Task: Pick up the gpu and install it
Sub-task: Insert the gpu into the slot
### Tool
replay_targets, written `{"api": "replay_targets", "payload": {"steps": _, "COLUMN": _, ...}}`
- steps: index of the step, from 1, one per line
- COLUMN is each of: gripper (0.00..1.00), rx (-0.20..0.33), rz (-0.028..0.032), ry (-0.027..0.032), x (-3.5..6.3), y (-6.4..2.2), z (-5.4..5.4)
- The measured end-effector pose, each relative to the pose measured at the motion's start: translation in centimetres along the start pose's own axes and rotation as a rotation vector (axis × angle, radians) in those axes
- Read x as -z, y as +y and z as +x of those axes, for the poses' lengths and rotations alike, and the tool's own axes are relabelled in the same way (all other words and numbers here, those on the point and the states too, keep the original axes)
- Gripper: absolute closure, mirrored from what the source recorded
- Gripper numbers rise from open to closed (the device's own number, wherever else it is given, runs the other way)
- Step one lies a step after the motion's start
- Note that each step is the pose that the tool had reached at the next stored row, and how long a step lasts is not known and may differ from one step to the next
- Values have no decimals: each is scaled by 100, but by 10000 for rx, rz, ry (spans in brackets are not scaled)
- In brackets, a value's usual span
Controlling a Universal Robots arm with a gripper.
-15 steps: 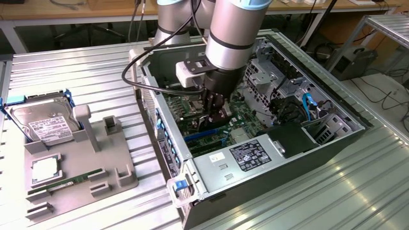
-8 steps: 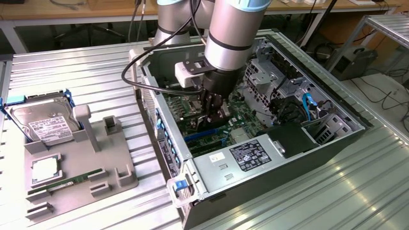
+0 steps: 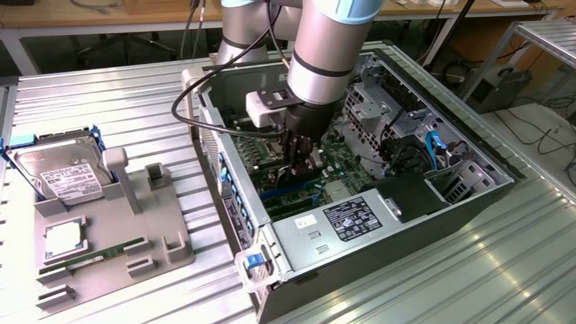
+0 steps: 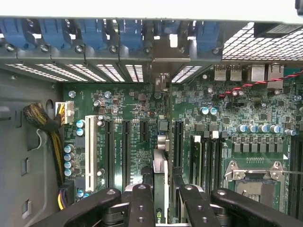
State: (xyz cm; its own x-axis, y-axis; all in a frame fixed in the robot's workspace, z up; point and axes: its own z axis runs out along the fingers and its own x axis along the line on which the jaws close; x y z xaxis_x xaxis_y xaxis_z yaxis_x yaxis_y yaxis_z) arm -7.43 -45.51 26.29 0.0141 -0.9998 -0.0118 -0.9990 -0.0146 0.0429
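Wrist view has the gripper right at 6 o'clock, its black fingers pinched on the top edge of the gpu, which sits edge-on between them as a thin pale strip running toward 12. So the jaws are part-closed on the card, not gaping. Holding it by the top edge makes sense to me: that keeps the connector edge free to point down at the motherboard.

Card sits lined up over the gap between the long black expansion slots at about 9 o'clock of it and another black slot at 3. Its far end points at the silvery bracket opening in the rear panel at 12, I'd guess so the end bracket lands there. Can't tell if the edge is already in a slot.

Room looks tight. White slot and the yellow-black cable bundle are off at 9, memory slots and the CPU socket at 3 to 4.

Exterior view shows the gripper deep in the open PC case, case walls close on all sides, power supply at 5 o'clock. Well outside at 9 sits the grey parts holder with the hard drive and green memory stick.
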Motion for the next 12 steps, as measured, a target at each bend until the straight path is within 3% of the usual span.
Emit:
{"api": "replay_targets", "payload": {"steps": 4, "gripper": 74, "rx": -2, "rz": -90, "ry": -8, "x": -12, "y": 0, "z": 0}}
{"api": "replay_targets", "payload": {"steps": 12, "gripper": 74, "rx": -1, "rz": -106, "ry": -10, "x": 46, "y": 2, "z": -2}}
